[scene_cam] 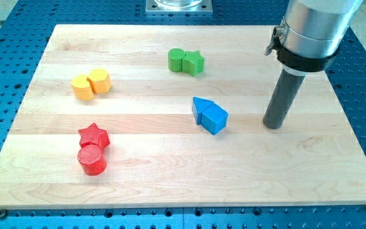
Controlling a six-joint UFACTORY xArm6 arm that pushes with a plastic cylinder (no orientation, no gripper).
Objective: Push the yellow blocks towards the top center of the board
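Note:
Two yellow blocks sit touching at the view's left: a rounded yellow block (pixel 82 87) and a yellow hexagon-like block (pixel 99 81) to its right. My tip (pixel 273 125) rests on the board at the view's right, far from the yellow blocks, and to the right of the blue blocks. It touches no block.
A green block (pixel 176 60) and a green star (pixel 194 62) touch near the top centre. A blue triangle-like block (pixel 201 107) and a blue cube (pixel 215 119) touch at centre. A red star (pixel 93 135) and red cylinder (pixel 92 159) sit at lower left. The wooden board (pixel 56 184) lies on a blue perforated table.

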